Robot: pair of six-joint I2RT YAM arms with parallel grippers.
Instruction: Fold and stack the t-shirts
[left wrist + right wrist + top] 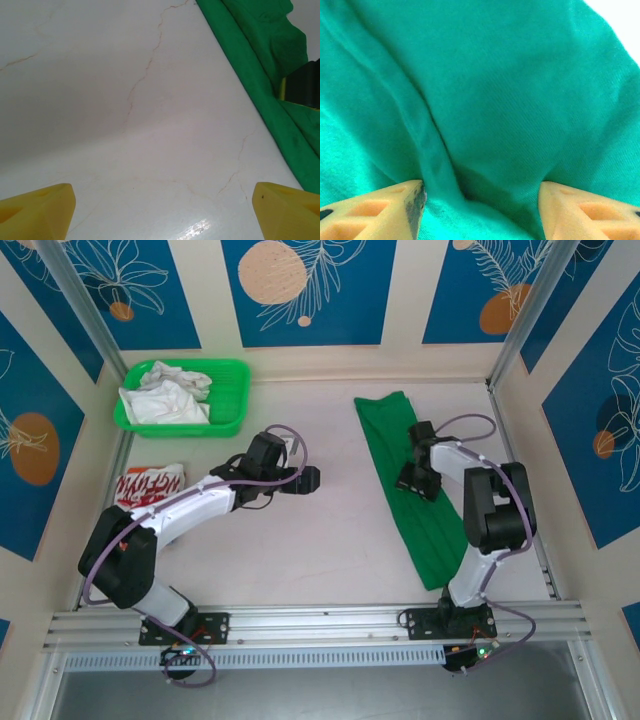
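Left tool [308,480] hangs released, fingers wide, above bare desk [330,550]. Right tool [415,480] presses on the long green t-shirt [385,425] at the desk's right, jaws apart astride 1 cloth ridge, not clenched. Red t-shirt [150,483] lies at left; beyond it, a green basket [235,390] holds white cloth [165,395]

This looks like a robot test room, a small lab booth. A left arm [180,505] and a right arm [495,502] are bolted to a metal rail [320,625], which lies on the near side of the left tool [310,480] and the right tool [412,482]. Below the tools is a white tabletop [320,550] with thin lines like stone. Beyond the tools stand walls [300,290] with blue leaf pictures and orange circles, held up by metal posts [520,310]. Purple wires [466,420] loop along the arms.
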